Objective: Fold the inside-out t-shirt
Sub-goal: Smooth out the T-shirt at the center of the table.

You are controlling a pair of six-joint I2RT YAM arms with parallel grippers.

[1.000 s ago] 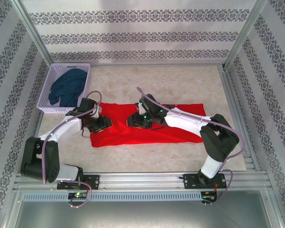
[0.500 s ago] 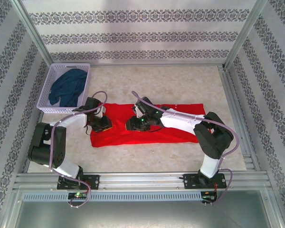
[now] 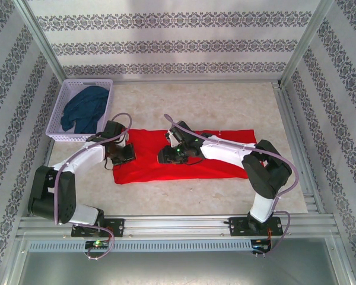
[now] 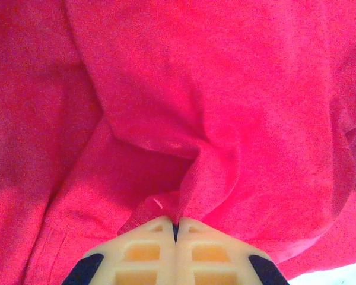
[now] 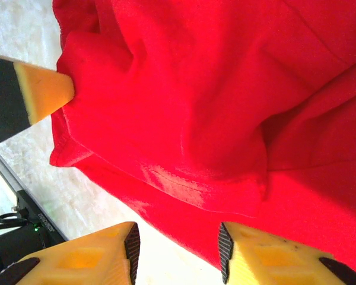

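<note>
Left gripper [image 4: 175,229] is pinched tight on a raised fold of the red t-shirt [image 3: 148,169], which lies spread across the middle of the worktop [image 3: 225,107]. Right gripper [image 5: 178,252] sits half-spread over a cloth edge. At far left, well apart, a basket [image 3: 58,95] holds a navy garment [image 3: 86,110].

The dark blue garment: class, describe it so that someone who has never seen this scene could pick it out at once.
Start at the pale marbled table, then go to its far left corner, where a white lattice basket stands. The dark blue garment lies crumpled inside it; unlike the red t-shirt spread flat mid-table, it is navy, bunched up and contained.
</note>
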